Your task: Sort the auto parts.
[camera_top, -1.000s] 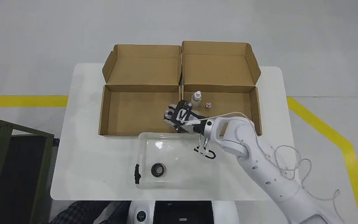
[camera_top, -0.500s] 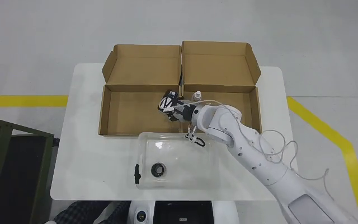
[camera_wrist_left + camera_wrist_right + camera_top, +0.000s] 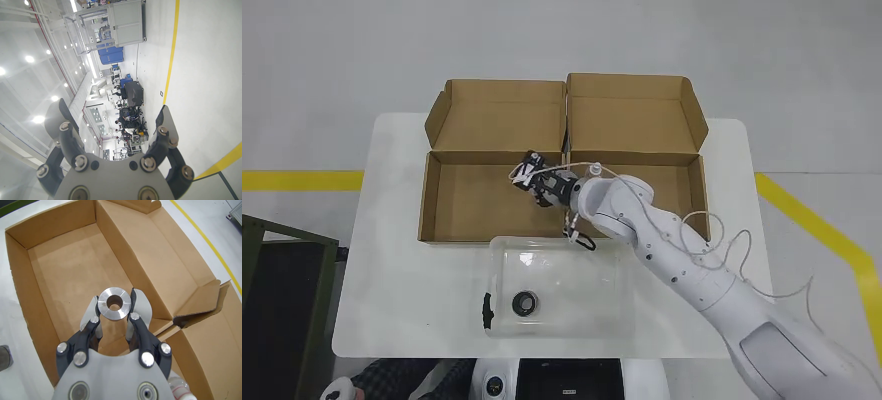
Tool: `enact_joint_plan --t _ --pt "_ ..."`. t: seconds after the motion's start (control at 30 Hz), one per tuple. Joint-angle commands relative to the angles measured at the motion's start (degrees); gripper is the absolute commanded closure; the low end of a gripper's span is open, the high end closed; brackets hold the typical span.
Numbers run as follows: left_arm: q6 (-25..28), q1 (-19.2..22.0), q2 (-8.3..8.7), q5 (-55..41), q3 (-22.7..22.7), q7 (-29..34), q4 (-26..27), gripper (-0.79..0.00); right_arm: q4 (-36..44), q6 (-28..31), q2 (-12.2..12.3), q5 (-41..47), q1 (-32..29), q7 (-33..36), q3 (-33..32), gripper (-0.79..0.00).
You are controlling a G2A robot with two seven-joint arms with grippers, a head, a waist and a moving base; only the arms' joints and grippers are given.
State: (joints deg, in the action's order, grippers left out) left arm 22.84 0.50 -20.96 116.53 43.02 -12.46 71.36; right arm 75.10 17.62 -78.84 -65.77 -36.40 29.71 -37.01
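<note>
My right gripper (image 3: 114,308) is shut on a silver metal ring with a round bore (image 3: 114,305), holding it above the floor of the left cardboard box (image 3: 62,275). From above, the right gripper (image 3: 532,172) hangs over the right end of the left cardboard box (image 3: 457,200). A black ring part (image 3: 527,301) lies in the clear plastic bin (image 3: 587,290) at the table's front. My left gripper (image 3: 113,113) is open with nothing between its fingers, aimed away from the table at the room.
The right cardboard box (image 3: 672,185) adjoins the left one, both with lids folded back. A small white bottle (image 3: 178,386) lies in the right box beside the dividing wall.
My right arm has carried the metal ring leftward and away from the robot, from over the boxes' dividing wall to over the left box.
</note>
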Motion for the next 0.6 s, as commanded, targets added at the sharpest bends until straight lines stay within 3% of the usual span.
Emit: enact_joint_plan --t 0.0,0.17,0.33,0.57 --pt "0.0 0.0 0.0 0.0 0.0 0.0 0.0 -0.785 -1.4 -0.1 -0.5 0.2 0.6 -0.1 0.4 0.0" --pt "0.0 0.0 0.0 0.0 0.0 0.0 0.0 -0.785 -4.8 -0.6 -1.9 0.5 2.0 -0.3 1.5 0.0" --pt "0.0 0.0 0.0 0.0 0.0 0.0 0.0 -0.785 -7.5 -0.8 -3.1 0.3 3.0 -0.3 2.2 -0.126" --pt "0.0 0.0 0.0 0.0 0.0 0.0 0.0 -0.785 -10.0 -1.1 -4.4 -0.6 3.7 -0.3 2.9 -0.222"
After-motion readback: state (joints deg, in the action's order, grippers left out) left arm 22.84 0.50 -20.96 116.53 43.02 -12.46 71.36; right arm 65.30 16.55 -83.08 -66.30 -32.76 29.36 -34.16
